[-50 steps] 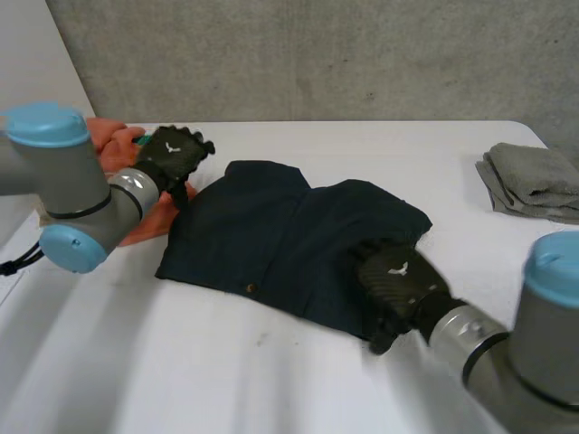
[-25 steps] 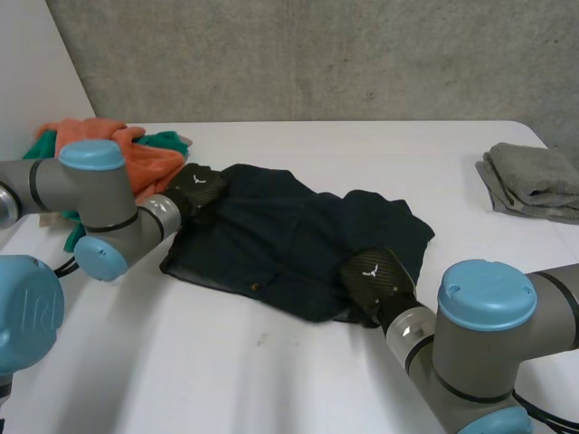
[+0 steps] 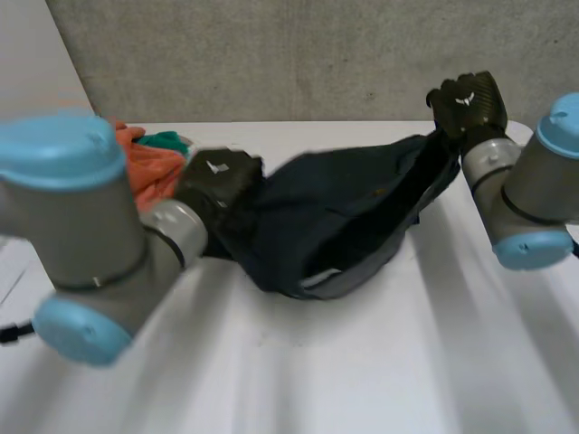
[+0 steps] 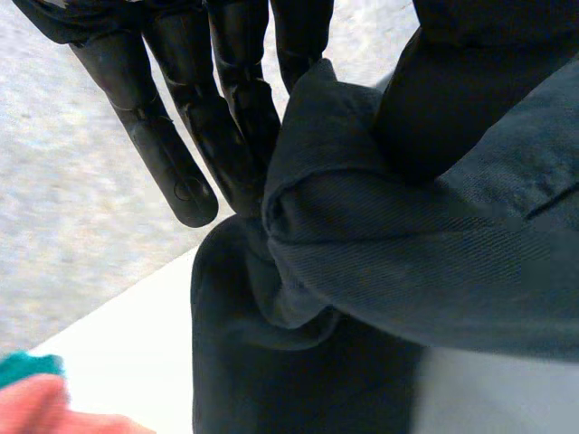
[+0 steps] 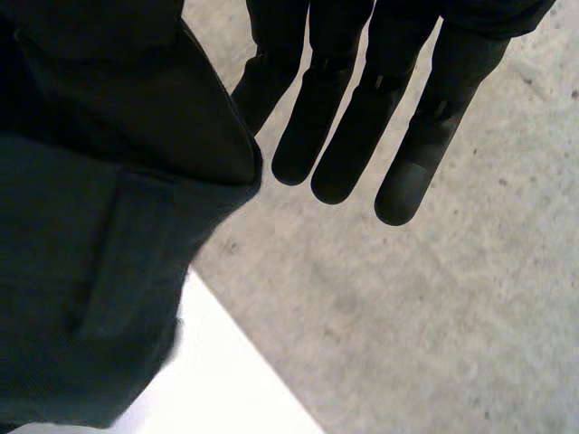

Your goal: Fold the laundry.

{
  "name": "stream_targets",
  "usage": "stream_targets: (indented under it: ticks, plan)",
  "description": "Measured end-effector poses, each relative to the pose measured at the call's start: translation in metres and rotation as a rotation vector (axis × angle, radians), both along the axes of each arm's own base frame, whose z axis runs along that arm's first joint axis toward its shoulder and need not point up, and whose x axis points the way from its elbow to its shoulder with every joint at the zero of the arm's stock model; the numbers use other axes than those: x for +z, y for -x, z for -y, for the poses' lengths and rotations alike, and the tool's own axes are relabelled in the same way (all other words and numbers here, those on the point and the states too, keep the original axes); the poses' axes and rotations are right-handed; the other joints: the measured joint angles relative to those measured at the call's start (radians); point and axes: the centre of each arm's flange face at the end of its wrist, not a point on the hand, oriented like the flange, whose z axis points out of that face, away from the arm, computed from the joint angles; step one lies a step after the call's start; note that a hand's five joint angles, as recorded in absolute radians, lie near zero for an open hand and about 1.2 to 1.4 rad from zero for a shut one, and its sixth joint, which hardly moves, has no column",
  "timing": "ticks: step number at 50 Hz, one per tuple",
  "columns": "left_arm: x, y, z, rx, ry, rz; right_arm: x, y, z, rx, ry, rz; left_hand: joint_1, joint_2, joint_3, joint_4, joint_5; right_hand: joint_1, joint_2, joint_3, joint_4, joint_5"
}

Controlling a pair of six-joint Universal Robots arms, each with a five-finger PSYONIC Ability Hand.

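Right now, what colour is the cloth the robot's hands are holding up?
The garment is dark navy blue, and it shows best in the head view.

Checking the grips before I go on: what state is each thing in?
Left hand: shut on one end of the shorts, cloth pinched between thumb and fingers.
Right hand: raised, shut on the other end.
Shorts: lifted, stretched between the hands, middle sagging toward the table.
Orange cloth: crumpled, unfolded.
Teal cloth: crumpled beside it.

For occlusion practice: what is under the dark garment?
White table shows below the dark garment, held by left hand and right hand; the table behind its sagging fold is hidden.
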Motion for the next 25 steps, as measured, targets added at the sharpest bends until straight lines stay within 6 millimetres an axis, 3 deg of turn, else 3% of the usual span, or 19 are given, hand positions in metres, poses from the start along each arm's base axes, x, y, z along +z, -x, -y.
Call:
stream_targets:
  ticks: [4, 7, 8, 9, 11, 13, 19, 22, 25]
  plan:
    - [-0.02, 0.026, -0.032, -0.039, -0.039, -0.034, -0.023, -0.012, 0.021, 0.063, 0.032, 0.009, -0.041, -0.079, -0.076, -0.081, -0.042, 0.0, 0.0, 0.0, 0.0, 0.002]
    - [-0.035, 0.047, -0.05, -0.069, -0.048, -0.043, -0.046, -0.018, 0.03, 0.096, 0.035, 0.006, -0.496, -0.531, -0.515, -0.536, -0.463, -0.051, -0.064, -0.055, -0.059, -0.053]
    - [-0.039, 0.053, -0.054, -0.074, -0.05, -0.043, -0.054, -0.019, 0.031, 0.102, 0.033, 0.005, -0.496, -0.531, -0.515, -0.536, -0.463, -0.133, -0.151, -0.154, -0.14, -0.132]
    - [-0.044, 0.059, -0.058, -0.079, -0.054, -0.038, -0.062, -0.02, 0.033, 0.105, 0.029, 0.003, -0.647, -0.725, -0.713, -0.735, -0.645, -0.335, -0.357, -0.352, -0.357, -0.355]
    - [-0.051, 0.066, -0.064, -0.073, -0.062, -0.02, -0.073, -0.018, 0.036, 0.096, 0.021, 0.002, -0.757, -0.898, -0.895, -0.912, -0.812, -0.706, -0.727, -0.712, -0.717, -0.731]
    - [-0.052, 0.067, -0.066, -0.058, -0.07, 0.0, -0.076, -0.011, 0.038, 0.068, 0.014, 0.004, -0.823, -0.94, -0.94, -0.959, -0.879, -0.899, -0.923, -0.911, -0.923, -0.925]
    - [-0.03, 0.046, -0.058, 0.018, -0.079, 0.032, -0.043, 0.022, 0.034, -0.045, 0.005, 0.015, -0.873, -0.967, -0.956, -0.98, -0.905, -0.924, -0.962, -0.978, -0.987, -0.967]
    - [-0.009, 0.024, -0.051, 0.067, -0.072, 0.025, -0.013, 0.039, 0.015, -0.09, -0.041, 0.01, -0.873, -0.967, -0.956, -0.98, -0.905, -0.924, -0.962, -0.978, -0.986, -0.967]
    - [0.002, 0.007, -0.049, 0.088, -0.067, 0.015, 0.003, 0.049, -0.01, -0.106, -0.13, 0.0, -0.873, -0.967, -0.956, -0.98, -0.905, -0.924, -0.962, -0.978, -0.986, -0.967]
